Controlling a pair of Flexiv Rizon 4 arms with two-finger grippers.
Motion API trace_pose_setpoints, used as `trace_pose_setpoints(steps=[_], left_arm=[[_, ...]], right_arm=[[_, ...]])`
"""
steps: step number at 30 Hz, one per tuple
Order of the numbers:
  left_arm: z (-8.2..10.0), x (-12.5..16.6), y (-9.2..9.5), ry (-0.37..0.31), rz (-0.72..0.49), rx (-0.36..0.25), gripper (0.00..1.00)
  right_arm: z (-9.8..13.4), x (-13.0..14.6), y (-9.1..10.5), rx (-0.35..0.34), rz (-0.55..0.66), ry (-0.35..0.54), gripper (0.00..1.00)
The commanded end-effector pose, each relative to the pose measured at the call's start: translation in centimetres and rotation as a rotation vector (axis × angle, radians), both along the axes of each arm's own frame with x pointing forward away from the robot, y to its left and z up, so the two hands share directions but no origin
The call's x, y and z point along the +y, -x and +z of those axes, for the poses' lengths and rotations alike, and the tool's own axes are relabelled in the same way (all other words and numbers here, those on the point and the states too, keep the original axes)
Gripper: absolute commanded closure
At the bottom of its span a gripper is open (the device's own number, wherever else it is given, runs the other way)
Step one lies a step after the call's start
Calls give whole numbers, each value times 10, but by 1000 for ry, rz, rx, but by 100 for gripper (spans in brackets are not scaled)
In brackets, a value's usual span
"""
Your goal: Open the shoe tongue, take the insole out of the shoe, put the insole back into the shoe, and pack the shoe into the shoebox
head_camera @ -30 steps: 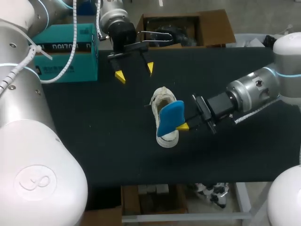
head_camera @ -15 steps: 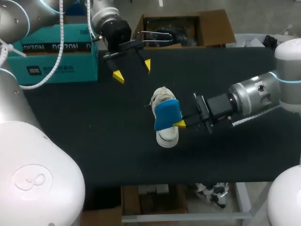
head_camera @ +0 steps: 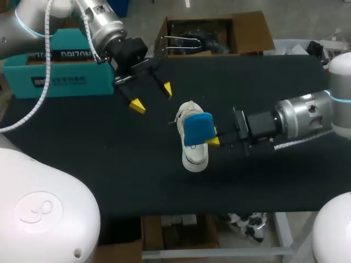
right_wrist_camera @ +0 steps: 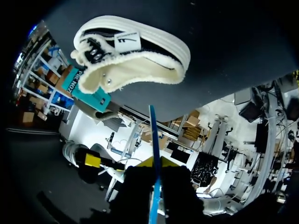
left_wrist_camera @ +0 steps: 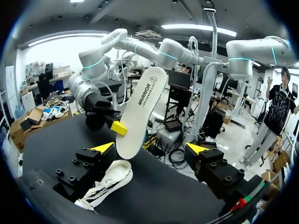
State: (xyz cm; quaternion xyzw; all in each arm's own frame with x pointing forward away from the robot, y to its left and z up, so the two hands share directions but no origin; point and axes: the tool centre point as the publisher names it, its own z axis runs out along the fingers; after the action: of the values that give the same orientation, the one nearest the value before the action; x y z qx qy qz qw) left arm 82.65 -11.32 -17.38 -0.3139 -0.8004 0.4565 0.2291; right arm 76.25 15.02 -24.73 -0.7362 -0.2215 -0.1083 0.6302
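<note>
Insole (head_camera: 197,129) is out of the shoe (head_camera: 194,159), so I'd call this the put-it-back step. My right gripper (head_camera: 213,141) has it pinched by one edge, and the shoe lies on the table (head_camera: 109,164) just under and ahead of the fingers, opening in plain sight. Next move needs the insole tipped down into that opening. Right arm stretches near level across the table. Left gripper (head_camera: 151,97) hangs apart from the shoe, fingers spread wide and empty, teal shoebox (head_camera: 60,71) near it.
</note>
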Motion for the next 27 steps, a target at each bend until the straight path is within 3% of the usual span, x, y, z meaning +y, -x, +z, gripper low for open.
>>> trace_pose_setpoints(steps=[1,13,21,27], left_arm=[[0,-4,13,46,294,-188,0],[-49,-17,37,238,592,-295,0],[-71,-32,33,234,705,-356,0],[-76,-50,26,224,719,-381,1]], right_arm=[[-9,2,-1,2,-22,-14,100],[-17,4,-7,-5,-152,-21,100],[-17,9,-10,-20,-163,-31,100],[-17,14,-13,-15,-166,-42,100]])
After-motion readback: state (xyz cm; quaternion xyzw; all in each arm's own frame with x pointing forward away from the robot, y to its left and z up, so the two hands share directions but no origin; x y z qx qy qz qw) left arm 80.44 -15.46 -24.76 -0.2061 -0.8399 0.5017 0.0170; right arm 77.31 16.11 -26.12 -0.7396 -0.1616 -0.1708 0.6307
